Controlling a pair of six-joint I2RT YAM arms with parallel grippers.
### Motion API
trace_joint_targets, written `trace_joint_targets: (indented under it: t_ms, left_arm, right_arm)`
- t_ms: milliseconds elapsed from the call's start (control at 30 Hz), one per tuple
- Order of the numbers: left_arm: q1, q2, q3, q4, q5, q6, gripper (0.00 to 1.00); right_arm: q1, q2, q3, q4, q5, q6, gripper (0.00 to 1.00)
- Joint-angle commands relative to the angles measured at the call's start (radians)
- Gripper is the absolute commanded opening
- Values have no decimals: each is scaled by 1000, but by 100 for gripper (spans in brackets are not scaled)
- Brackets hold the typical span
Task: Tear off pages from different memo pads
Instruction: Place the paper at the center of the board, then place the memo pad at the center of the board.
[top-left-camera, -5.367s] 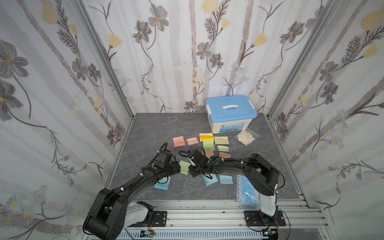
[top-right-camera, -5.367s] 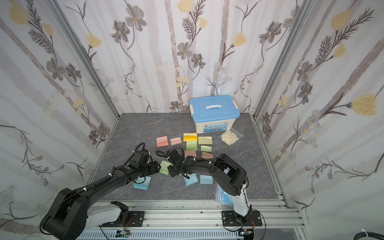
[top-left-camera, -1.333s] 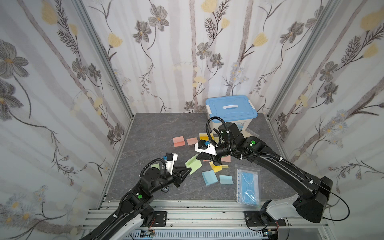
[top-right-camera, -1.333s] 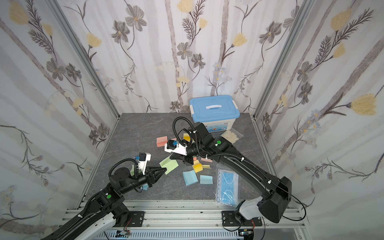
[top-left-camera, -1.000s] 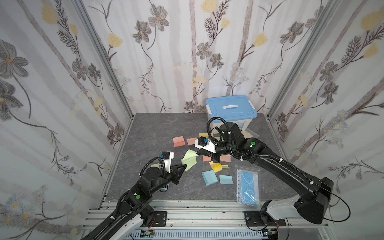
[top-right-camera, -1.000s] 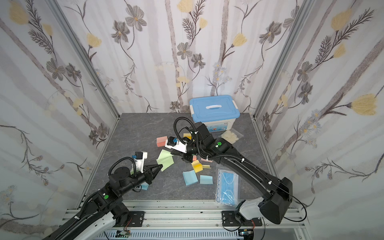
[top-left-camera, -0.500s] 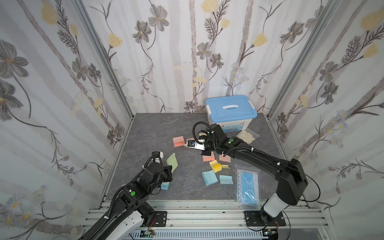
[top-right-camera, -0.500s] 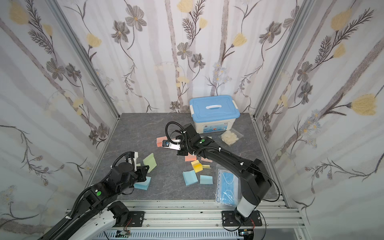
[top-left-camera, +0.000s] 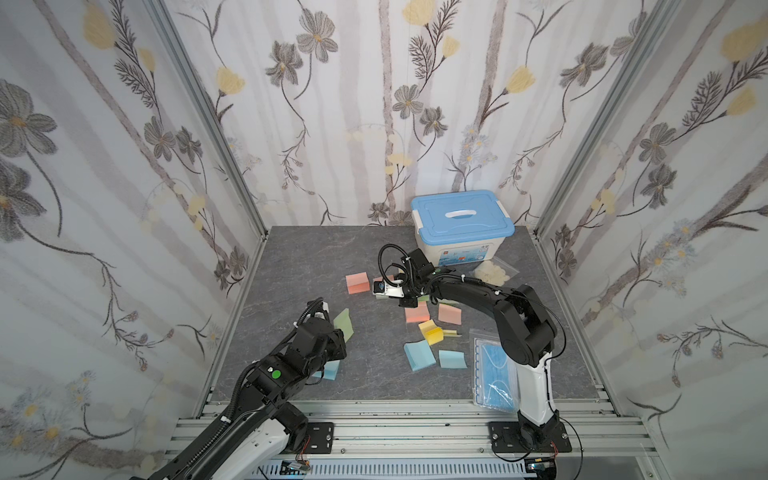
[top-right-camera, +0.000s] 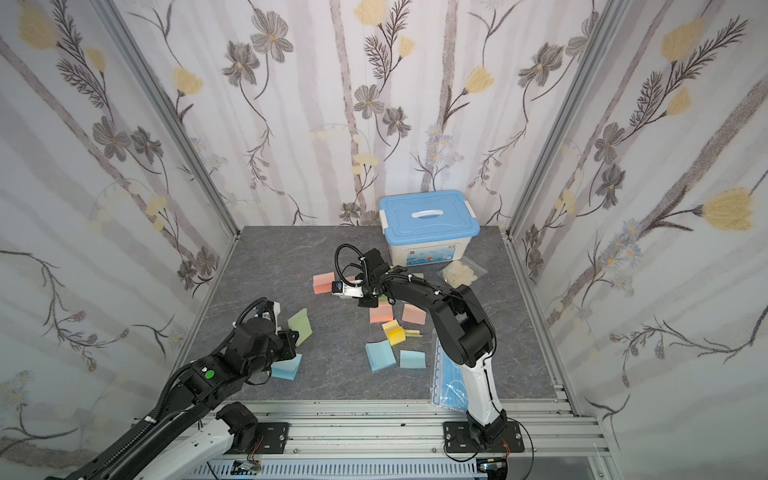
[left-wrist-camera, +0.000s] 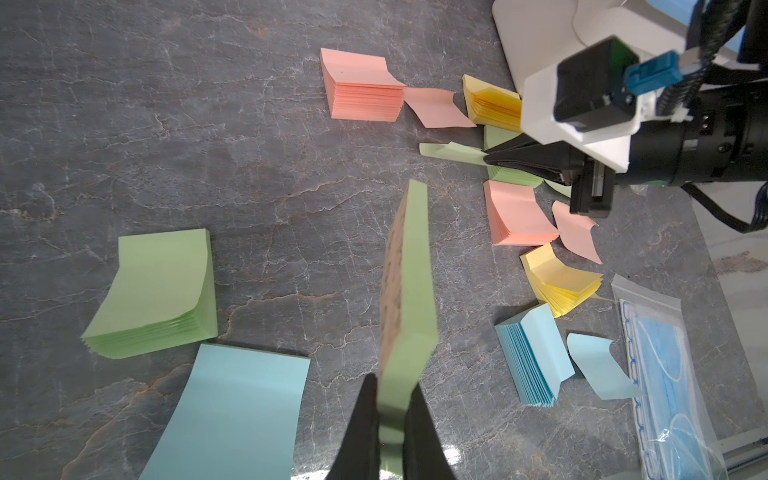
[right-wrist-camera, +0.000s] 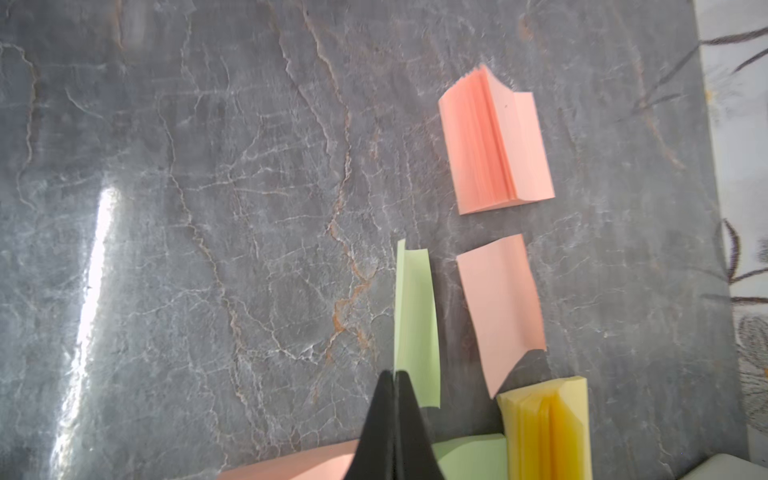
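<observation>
- Left tool (left-wrist-camera: 390, 399): mine, clamped narrow on one edge of a green memo pad (left-wrist-camera: 409, 282). The pad is lifted clear of the worktop (top-left-camera: 316, 257) and looks edge-on in the left wrist view. In both top views it tilts over the worktop's left side.
- Right tool (right-wrist-camera: 392, 380): mine, pinched shut on one green page (right-wrist-camera: 415, 316). The sheet juts past the tips, slightly curled, over the middle cluster of pads.
- Flat green pad (left-wrist-camera: 153, 291): lies on the worktop, just beside a near blue pad (left-wrist-camera: 232, 411).
- Pink pad (left-wrist-camera: 361, 87): lies flat, with a loose pink page (left-wrist-camera: 436, 108) just beside it.
- Yellow pad (left-wrist-camera: 561, 282): its sheets are fanned, near a small blue pad (left-wrist-camera: 532, 357).
- Blue page (left-wrist-camera: 598, 365): loose and curled, between the small blue pad and the mask bag (left-wrist-camera: 673, 374).
- Blue-lidded box (top-left-camera: 461, 216): stands at the back of the worktop, lid on.
</observation>
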Motion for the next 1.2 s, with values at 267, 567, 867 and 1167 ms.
trace_joint_targets:
  t_ms: [267, 567, 867, 1167]
  left_arm:
    - [122, 222, 11, 241, 186, 38, 0]
    - [281, 622, 155, 337, 432, 82, 0]
    - [344, 930, 368, 199, 450, 216, 0]
    - [365, 1187, 574, 63, 378, 286, 0]
  right_arm:
    - [0, -146, -57, -176, -65, 23, 56]
    - [101, -521, -355, 14, 323, 332, 84]
    - [117, -836, -719, 350, 457, 676, 100]
    - [115, -974, -819, 374, 517, 718, 100]
